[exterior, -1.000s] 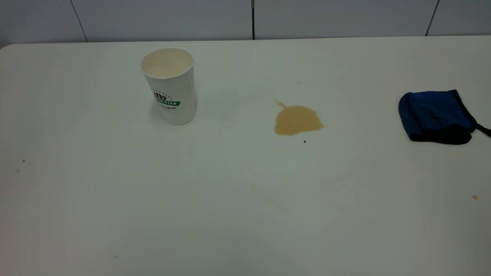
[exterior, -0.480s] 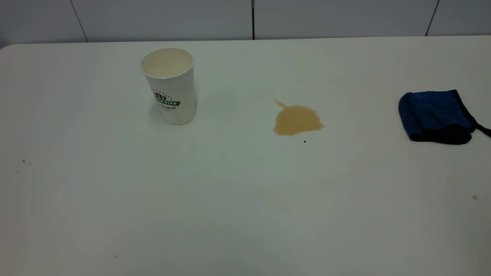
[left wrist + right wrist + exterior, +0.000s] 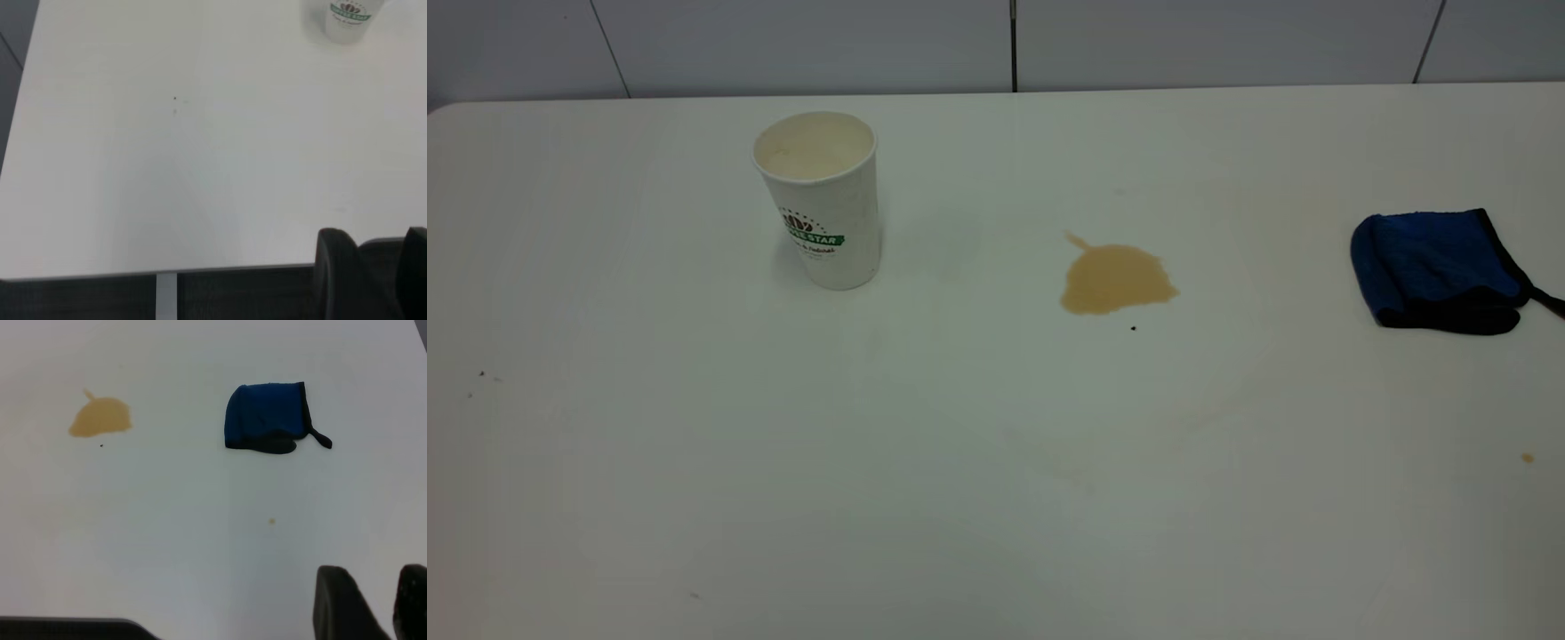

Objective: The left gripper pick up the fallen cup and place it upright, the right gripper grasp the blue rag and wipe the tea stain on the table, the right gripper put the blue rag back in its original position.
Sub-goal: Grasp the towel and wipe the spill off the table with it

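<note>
Nothing on the desk (image 3: 996, 498) has shifted since the earlier frames: cup, stain and rag lie where they did. Upright on its base, the cup (image 3: 823, 200) stands toward the far left of the desk, green logo facing the room. To its right, well apart, the tea stain (image 3: 1116, 278) spreads as a light brown blot with a short tail and a tiny dark speck just beside it. Farther right, near the desk's edge, the blue rag (image 3: 1436, 269) lies crumpled, its black loop trailing outward. An orange-brown speck (image 3: 1528, 458) sits nearer the front, well apart from the rag. Left end effector (image 3: 372, 267) hangs beyond the near desk edge, prongs parted, holding nothing. Right end effector (image 3: 373, 600) hovers over the near side of the desk, fingers likewise spread and empty.
</note>
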Available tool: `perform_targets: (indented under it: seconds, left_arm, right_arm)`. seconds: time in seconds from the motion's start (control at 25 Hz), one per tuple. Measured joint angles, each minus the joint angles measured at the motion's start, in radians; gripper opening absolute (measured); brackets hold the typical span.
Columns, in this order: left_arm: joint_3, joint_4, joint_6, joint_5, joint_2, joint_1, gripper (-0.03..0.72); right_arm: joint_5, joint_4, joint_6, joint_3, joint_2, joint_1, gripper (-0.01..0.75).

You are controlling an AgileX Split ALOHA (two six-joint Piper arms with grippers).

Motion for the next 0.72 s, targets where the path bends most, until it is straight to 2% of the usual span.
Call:
perform_targets:
  seconds: [0.16,0.72]
  left_arm:
    - [0.016,0.001,0.0,-0.009,0.0,-0.044,0.239]
    - [0.016,0.015,-0.001,-0.009,0.0,-0.044,0.239]
  right_arm:
    - [0.0,0.0,0.0,0.0,0.0,0.0,0.238]
    - [0.0,0.0,0.0,0.0,0.0,0.0,0.238]
